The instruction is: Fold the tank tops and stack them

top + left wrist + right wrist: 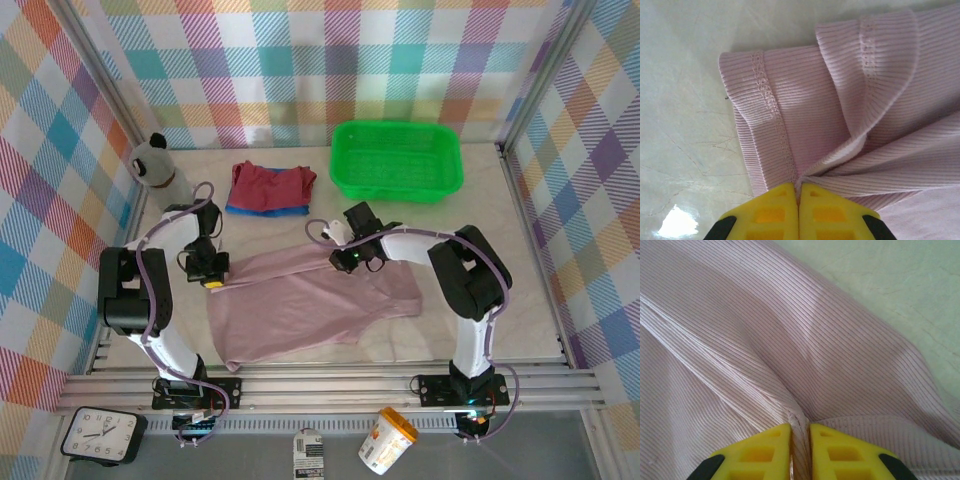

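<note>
1. Task items. The pink top [310, 305] lies spread on the table [520, 300] at frame centre of the top view, rumpled along its upper edge. The red top [272, 181] lies folded in the upper middle, on the blue top [262, 209], which shows as a strip along the near edge.

2. Grippers. I read the left gripper [212, 281] at the pink top's upper left corner. In the left wrist view its yellow fingertips [775, 210] are pressed together on a gather of ribbed pink cloth just beside the stitched hem. The right gripper [346, 260] sits at the top's upper edge, right of centre. In the right wrist view its fingertips [765, 452] pinch a raised fold of the same cloth, which shows in the slit between them.

3. Surroundings. A green basket [396, 160] stands in the upper right, near the right gripper but apart from it. A grey object [158, 165], which I cannot identify, stands at the upper left, by the plaid wall [300, 60]. The right arm's forearm crosses the pink top's upper right corner.

4. Writing. Below the table edge lie a clock [98, 436] at lower left, a tag [308, 455] with barcode-like print at bottom centre, and a tub [388, 440] with an orange lid. Their print is too small to read.
</note>
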Motion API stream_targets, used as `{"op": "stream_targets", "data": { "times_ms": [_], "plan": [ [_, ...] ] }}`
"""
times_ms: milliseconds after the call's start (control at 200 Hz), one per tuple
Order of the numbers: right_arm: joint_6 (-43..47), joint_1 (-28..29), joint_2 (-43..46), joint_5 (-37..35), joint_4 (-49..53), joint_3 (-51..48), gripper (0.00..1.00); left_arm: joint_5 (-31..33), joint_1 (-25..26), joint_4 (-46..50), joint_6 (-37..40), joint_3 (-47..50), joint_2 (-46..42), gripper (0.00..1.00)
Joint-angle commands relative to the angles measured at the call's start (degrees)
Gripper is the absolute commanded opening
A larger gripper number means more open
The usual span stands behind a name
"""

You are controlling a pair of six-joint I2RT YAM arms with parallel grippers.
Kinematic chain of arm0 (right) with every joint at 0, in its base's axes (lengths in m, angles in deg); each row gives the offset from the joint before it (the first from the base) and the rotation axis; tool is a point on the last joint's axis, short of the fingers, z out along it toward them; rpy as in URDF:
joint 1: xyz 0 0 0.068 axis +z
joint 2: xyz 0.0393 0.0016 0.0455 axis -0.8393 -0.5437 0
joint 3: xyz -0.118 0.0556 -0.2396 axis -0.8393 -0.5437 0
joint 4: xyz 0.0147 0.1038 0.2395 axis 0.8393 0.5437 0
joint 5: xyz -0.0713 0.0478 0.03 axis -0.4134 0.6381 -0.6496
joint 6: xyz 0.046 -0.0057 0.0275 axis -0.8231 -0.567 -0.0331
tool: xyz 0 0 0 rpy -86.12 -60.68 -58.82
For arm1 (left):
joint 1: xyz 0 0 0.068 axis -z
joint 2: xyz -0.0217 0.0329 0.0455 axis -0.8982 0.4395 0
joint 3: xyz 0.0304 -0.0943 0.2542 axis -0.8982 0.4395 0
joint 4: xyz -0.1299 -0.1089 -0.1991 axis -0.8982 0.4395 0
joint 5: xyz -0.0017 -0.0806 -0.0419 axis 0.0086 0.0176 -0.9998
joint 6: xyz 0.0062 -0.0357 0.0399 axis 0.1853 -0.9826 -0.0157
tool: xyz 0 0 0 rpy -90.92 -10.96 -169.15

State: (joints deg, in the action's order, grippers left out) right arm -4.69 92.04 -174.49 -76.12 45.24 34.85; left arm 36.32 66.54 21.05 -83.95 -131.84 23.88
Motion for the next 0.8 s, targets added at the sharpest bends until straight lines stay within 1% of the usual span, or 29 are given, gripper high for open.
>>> {"op": "stream_targets", "data": {
  "times_ms": [0,95,185,260,340,375,430,495,530,615,655,730,795],
  "plan": [
    [0.1,0.6,2.9,-0.1,0.8,-2.2,0.19,2.2,0.4,0.5,-2.3,1.1,1.1,0.08],
    [-0.5,0.6,5.1,-0.1,1.2,-3.7,0.21,4.9,0.3,1.6,-4.3,1.3,1.5,0.1],
    [-2.0,0.6,7.6,0.4,0.8,-5.4,0.26,3.3,0.3,1.1,-5.8,2.2,1.2,0.12],
    [-3.6,0.5,9.9,1.1,0.8,-6.8,0.31,2.8,0.4,1.0,-7.2,2.9,1.5,0.17],
    [-5.8,-0.1,13.0,2.2,0.6,-8.5,0.32,1.8,0.4,0.8,-8.3,3.4,1.6,0.19],
    [-7.2,-0.7,14.6,3.2,0.6,-9.1,0.33,1.7,0.4,1.1,-8.9,3.4,1.6,0.21],
    [-9.4,-2.2,16.9,4.2,0.0,-10.0,0.33,0.7,0.4,1.6,-9.7,3.4,0.9,0.25],
    [-16.3,-4.2,18.6,3.8,-1.3,-10.1,0.39,-0.3,0.4,2.3,-10.8,3.4,-0.8,0.29],
    [-19.7,-5.3,18.7,4.0,-1.5,-9.4,0.41,-1.3,0.4,2.7,-11.3,3.4,-2.0,0.31],
    [-25.2,-7.4,17.2,5.2,-0.6,-6.3,0.43,-4.1,0.5,4.1,-12.4,2.5,-5.7,0.35],
    [-27.4,-7.6,16.0,3.1,-0.1,-4.5,0.44,-5.5,0.6,4.6,-13.1,1.9,-7.7,0.38],
    [-28.6,-7.5,12.8,2.0,1.0,-1.0,0.45,-7.8,0.9,4.4,-14.8,0.4,-10.9,0.41],
    [-30.5,-7.4,10.3,1.6,-0.1,0.3,0.46,-9.9,1.2,3.0,-15.5,-0.3,-11.5,0.43]
  ]
}}
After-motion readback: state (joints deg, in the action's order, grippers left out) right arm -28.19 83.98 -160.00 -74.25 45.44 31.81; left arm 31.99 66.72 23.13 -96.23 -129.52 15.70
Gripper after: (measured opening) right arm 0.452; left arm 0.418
